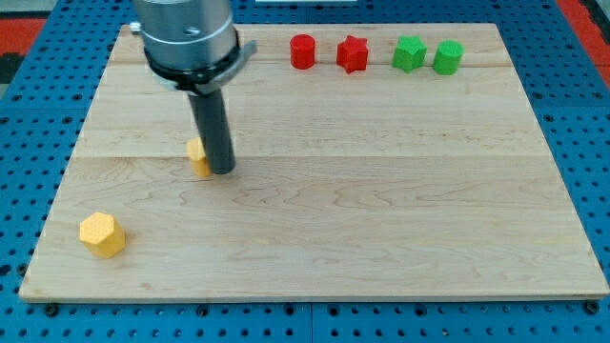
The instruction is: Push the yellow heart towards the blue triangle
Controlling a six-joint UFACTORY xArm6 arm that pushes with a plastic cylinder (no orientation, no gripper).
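- My tip (221, 171) rests on the wooden tabletop (381, 210) in the view's left half, a little above mid-height.
- I carry no jaws, so neither an open nor a closed state applies: the arm ends in a straight dark rod hanging from a grey cylindrical mount at the view's top.
- A small yellow block (198, 155) lies just to the view's left of my tip, touching the rod or nearly so. The rod covers its right side, so I cannot tell its shape; it may be the yellow heart.
- A second yellow block (102, 234), many-sided, sits well apart near the tabletop's bottom-left corner.
- No blue block can be made out anywhere on the tabletop; the mount hides part of the top-left area.
- Along the top edge, from left to right: a red cylinder (302, 51), a red star (352, 53), a green star (409, 53) and a green cylinder (447, 57).
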